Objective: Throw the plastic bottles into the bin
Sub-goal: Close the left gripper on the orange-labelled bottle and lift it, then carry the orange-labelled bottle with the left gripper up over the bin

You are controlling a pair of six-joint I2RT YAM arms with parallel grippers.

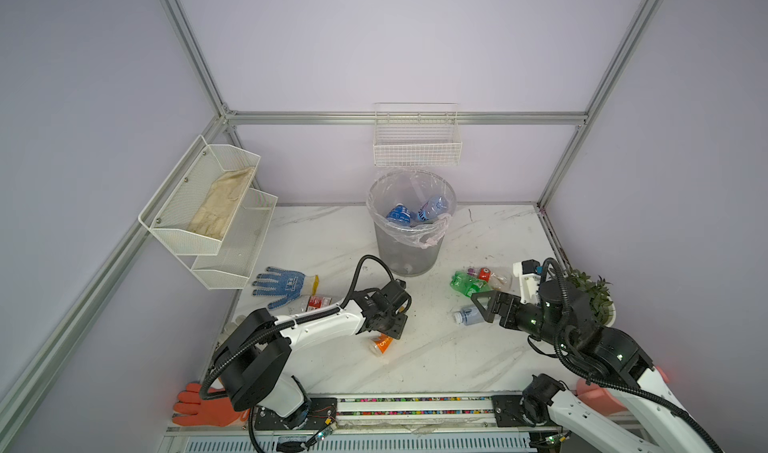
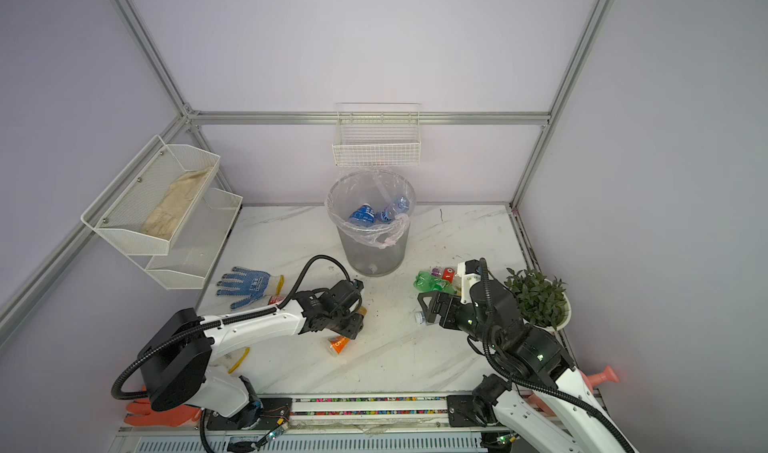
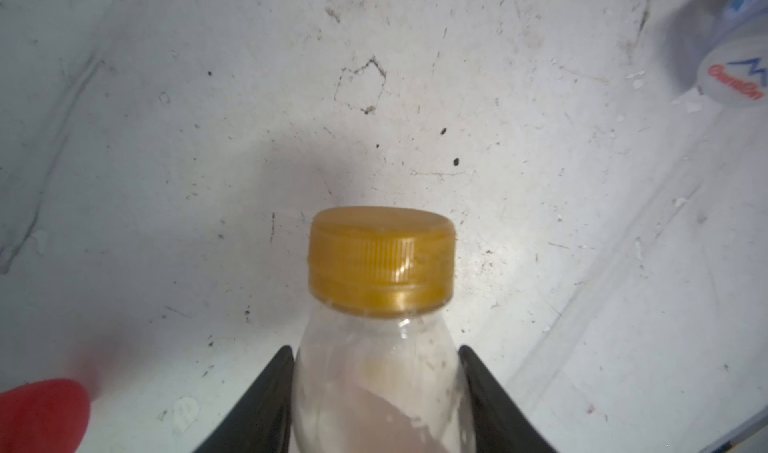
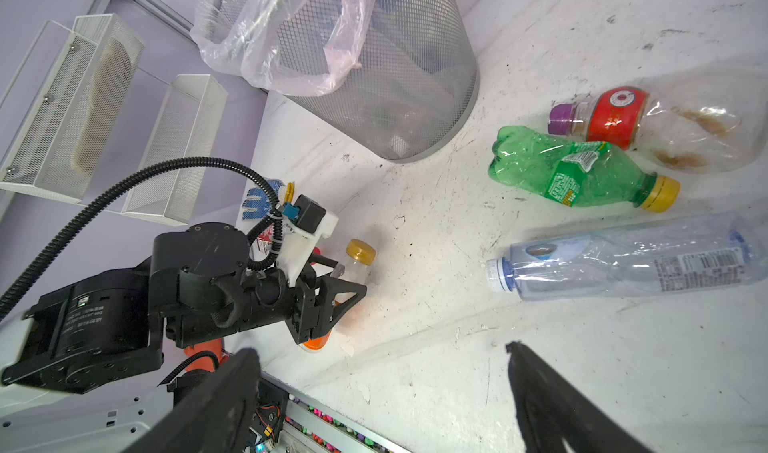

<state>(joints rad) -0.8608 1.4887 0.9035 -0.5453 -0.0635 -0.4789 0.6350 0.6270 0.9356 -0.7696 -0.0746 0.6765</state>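
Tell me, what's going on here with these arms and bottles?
A two-armed robot is clearing plastic bottles off the table into the mesh bin. The left gripper has its jaws closed around a gold-capped bottle. The right gripper hovers open near three more: a clear bottle, a green bottle and a red-labelled bottle. Two blue-labelled bottles lie in the bin.

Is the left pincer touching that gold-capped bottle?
Touching. The left wrist view shows the fingers of the left pincer flush against both sides of the gold-capped bottle, no gap.
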